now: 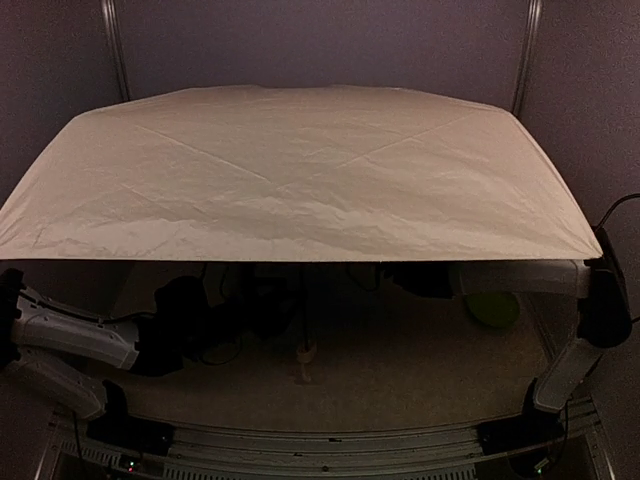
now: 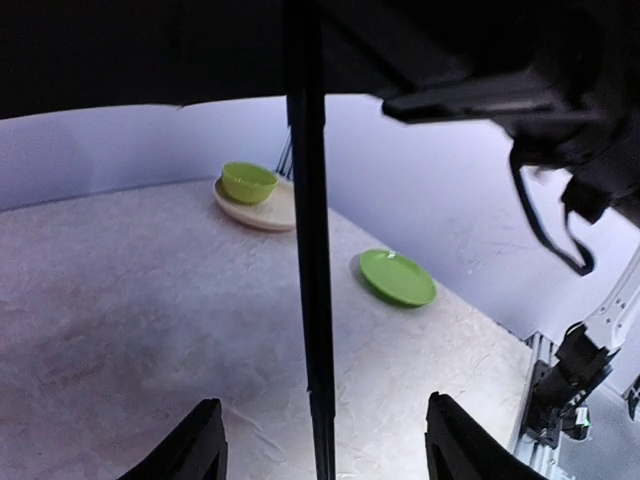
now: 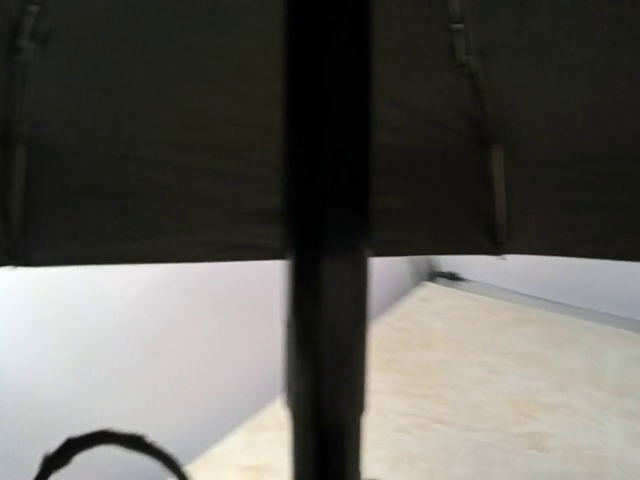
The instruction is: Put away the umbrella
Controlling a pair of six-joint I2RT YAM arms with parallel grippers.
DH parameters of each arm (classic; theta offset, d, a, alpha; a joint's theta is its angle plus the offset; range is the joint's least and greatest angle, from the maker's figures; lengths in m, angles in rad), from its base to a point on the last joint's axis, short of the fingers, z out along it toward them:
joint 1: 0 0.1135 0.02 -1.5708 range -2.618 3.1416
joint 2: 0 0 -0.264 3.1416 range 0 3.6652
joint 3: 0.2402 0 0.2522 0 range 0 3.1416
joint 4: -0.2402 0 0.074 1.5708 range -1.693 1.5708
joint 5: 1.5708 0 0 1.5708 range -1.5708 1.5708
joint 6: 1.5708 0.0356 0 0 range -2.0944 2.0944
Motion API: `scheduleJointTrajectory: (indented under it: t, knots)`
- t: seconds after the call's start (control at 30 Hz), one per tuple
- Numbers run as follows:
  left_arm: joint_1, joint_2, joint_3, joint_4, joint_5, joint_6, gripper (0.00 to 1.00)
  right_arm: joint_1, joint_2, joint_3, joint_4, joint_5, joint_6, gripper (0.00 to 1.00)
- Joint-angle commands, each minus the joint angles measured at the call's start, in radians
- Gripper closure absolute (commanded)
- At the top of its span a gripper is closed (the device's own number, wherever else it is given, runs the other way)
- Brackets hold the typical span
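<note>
Shaft (image 2: 310, 300) upright between left pincer (image 2: 325, 420) fingers, released, running 6 to 12 o'clock. Umbrella canopy (image 1: 300, 170) spread over table (image 2: 120, 300). Right pincer: can't tell. Check its hold before you collapse.

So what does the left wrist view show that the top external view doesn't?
Left wrist only: the black shaft standing between the left gripper's open fingers, and the dishes in full: a green bowl on a cream plate, and a separate green plate. Top only: the umbrella's cream outside, covering most of the table, and the left arm. Shared: the open umbrella, the table, and one green dish glimpsed under the umbrella's edge; which one is unclear.
</note>
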Motion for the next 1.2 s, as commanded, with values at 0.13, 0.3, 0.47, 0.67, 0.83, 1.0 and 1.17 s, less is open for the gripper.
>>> scheduleJointTrajectory:
  t: [0.13,0.3,0.47,0.67,0.83,1.0,1.17]
  knots:
    - [0.040,0.115,0.088,-0.045,0.095,0.002,0.38,-0.033,-0.003,0.022,0.085,0.002,0.008,1.00]
    - [0.059,0.135,0.076,-0.039,0.084,0.002,0.41,-0.032,-0.018,-0.010,0.132,-0.072,0.052,1.00]
    - [0.063,0.161,0.077,-0.022,0.074,0.026,0.38,-0.032,-0.040,-0.036,0.170,-0.115,0.114,1.00]
    - [0.066,0.171,0.071,0.000,0.104,0.009,0.72,-0.032,-0.043,-0.045,0.181,-0.127,0.135,1.00]
    - [0.069,0.168,0.049,0.047,0.148,-0.016,1.00,-0.033,-0.043,-0.047,0.191,-0.159,0.140,1.00]
    - [0.065,0.168,0.023,0.110,0.189,-0.057,1.00,-0.069,-0.042,-0.093,0.299,-0.290,0.157,0.74]
    - [0.039,0.171,0.006,0.140,0.137,-0.017,1.00,-0.152,0.030,-0.098,0.529,-0.450,0.333,0.37]
